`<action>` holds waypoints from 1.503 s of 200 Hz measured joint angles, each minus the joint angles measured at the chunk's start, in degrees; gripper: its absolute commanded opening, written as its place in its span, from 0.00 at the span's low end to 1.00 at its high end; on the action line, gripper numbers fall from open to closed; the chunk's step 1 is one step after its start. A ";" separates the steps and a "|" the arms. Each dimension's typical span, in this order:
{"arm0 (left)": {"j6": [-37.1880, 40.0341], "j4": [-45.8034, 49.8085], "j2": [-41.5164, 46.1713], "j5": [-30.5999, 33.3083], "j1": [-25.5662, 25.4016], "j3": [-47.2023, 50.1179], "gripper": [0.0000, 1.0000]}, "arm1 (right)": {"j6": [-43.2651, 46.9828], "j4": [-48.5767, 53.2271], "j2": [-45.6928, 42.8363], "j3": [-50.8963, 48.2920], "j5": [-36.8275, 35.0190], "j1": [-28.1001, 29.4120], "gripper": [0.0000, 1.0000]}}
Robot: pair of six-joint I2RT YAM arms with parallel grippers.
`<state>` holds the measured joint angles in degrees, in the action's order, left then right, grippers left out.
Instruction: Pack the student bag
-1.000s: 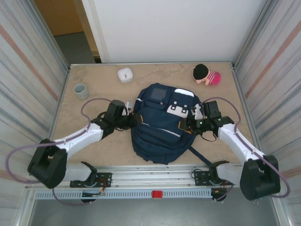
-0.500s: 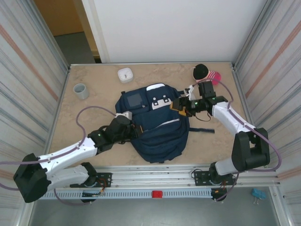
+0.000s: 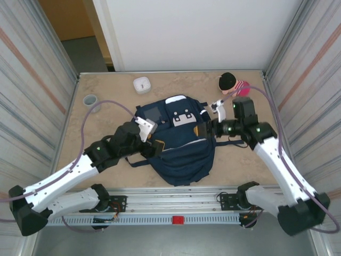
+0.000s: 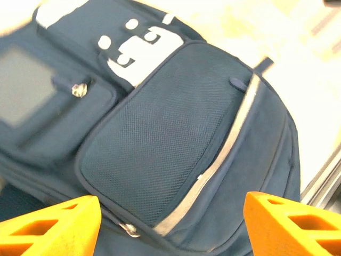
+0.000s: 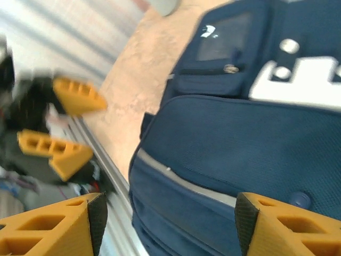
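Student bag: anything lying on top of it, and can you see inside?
Nothing loose lies on the student bag; the left pincer and right pincer hang open over its edges, holding nothing. Its navy fabric covers whatever is inside.

Student bag point(image 3: 181, 154): navy woven cloth, matt throughout. Front pocket point(image 4: 170, 149): fine mesh-textured fabric, slightly rough, edged with a smooth grey strip point(image 4: 214, 152) of faint sheen. White patch point(image 4: 141, 50): smooth, flat finish (material cannot be told). Zip pull point(image 4: 80, 89): small, shiny, metallic. Fingers point(image 4: 48, 229) of the left gripper point(image 4: 171, 213) and fingers point(image 5: 48, 229) of the right gripper point(image 5: 169, 213): orange plastic, matt, with ribbed cut-outs. Surface point(image 3: 106, 90): beige, stone-patterned, smooth, low gloss. Near rail point(image 3: 176, 205): bare grey metal.
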<state>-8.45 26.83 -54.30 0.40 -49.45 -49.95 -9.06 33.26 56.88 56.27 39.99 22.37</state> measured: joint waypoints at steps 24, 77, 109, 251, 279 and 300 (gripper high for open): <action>22.71 4.52 0.11 -2.80 0.37 -1.55 0.75 | 12.74 -4.17 -9.40 -6.56 -6.34 11.78 0.63; 56.13 4.28 -0.66 -3.10 3.39 6.05 0.83 | 39.21 -7.82 -12.57 -16.50 -25.27 28.20 0.65; 65.79 -0.11 -3.17 -3.89 5.49 10.10 0.82 | 50.49 -9.88 -9.29 -22.08 -37.31 37.42 0.66; 53.86 -10.88 -5.64 -2.64 -11.04 12.76 0.32 | 62.31 -30.23 -2.71 -29.44 -44.98 19.76 0.59; 50.56 -15.04 -2.86 -1.01 -8.07 14.86 0.66 | 62.29 -27.71 -7.23 -28.76 -44.96 22.43 0.61; 51.80 -15.41 -2.82 -3.63 2.32 14.69 0.76 | 62.20 -24.44 -10.45 -27.45 -46.49 28.63 0.61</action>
<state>43.35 11.42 -57.12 -3.22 -47.13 -35.27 53.15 8.82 46.44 28.82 -6.50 51.00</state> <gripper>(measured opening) 0.712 0.608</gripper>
